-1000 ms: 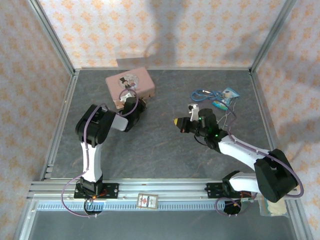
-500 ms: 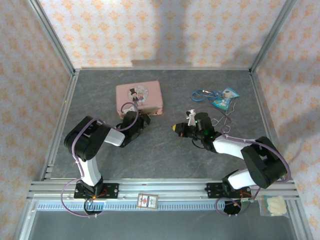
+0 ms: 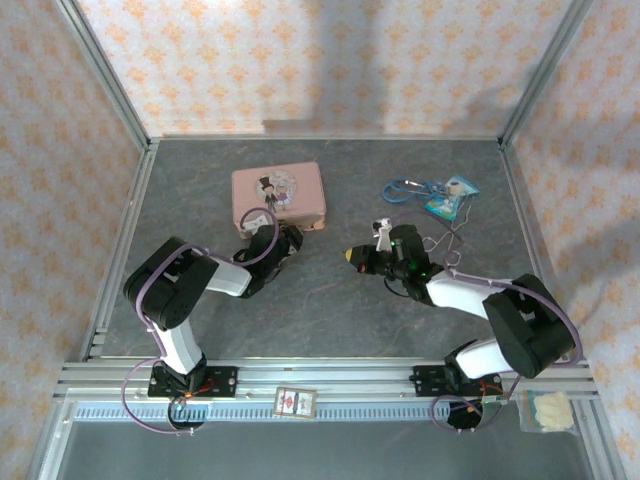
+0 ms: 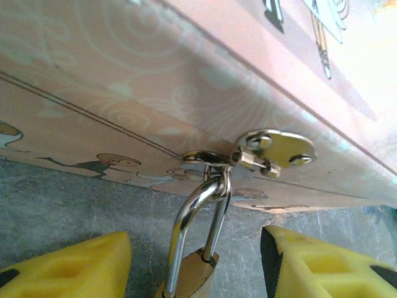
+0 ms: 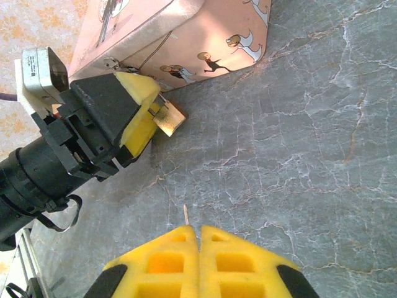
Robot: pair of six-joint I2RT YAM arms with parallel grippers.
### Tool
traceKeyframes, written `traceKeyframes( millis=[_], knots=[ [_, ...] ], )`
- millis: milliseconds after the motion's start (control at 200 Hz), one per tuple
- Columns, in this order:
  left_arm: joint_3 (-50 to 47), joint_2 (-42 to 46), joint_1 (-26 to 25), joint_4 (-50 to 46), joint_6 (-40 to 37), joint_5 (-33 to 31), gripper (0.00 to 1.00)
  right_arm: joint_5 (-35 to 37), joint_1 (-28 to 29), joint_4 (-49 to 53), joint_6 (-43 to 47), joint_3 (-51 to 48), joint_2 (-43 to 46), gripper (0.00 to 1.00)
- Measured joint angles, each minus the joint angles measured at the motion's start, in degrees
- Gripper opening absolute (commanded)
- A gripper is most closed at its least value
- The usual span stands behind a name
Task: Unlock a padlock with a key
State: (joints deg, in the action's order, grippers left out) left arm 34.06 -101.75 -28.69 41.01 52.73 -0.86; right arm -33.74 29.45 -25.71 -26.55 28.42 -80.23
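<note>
Left gripper point(image 3: 280, 240) is sitting with yellow fingers point(image 4: 68, 267) spread wide either side of the padlock point(image 4: 192, 276), gripping nothing. The padlock is hanging from the hasp point(image 4: 273, 149) of the pink tin point(image 3: 300, 190), left of centre toward the far edge of the tabletop point(image 3: 330, 320). Right gripper point(image 5: 197, 248) is pinching shut on a thin pale sliver, probably the key point(image 5: 185, 214). Best move now: clamping the brass body steady, keyhole facing the key. Grey marbled surface, aluminium rails point(image 3: 330, 372), orange-patterned wallpaper point(image 3: 330, 60) all round.
</note>
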Motion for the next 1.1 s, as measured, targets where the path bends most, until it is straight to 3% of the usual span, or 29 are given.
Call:
traceKeyframes(
  millis=[325,515,701,1096],
  knots=[
    [2.62,-4.55,-0.57,3.06,1.07,-3.30,0.38,0.98,0.00,0.42,0.11,0.00,1.73,0.00],
    [3.54,-6.69,-0.44,4.74,1.33,-3.69,0.18,1.46,0.00,0.81,0.20,0.00,1.95,0.00],
    [4.48,-7.23,-0.48,6.05,1.57,-0.13,0.03,1.38,0.00,0.68,0.00,-0.04,1.92,0.00],
    [0.70,-5.86,-0.59,13.75,9.09,9.20,0.00,-2.86,0.00,-9.03,-7.50,-1.77,-5.99,0.00]
  ],
)
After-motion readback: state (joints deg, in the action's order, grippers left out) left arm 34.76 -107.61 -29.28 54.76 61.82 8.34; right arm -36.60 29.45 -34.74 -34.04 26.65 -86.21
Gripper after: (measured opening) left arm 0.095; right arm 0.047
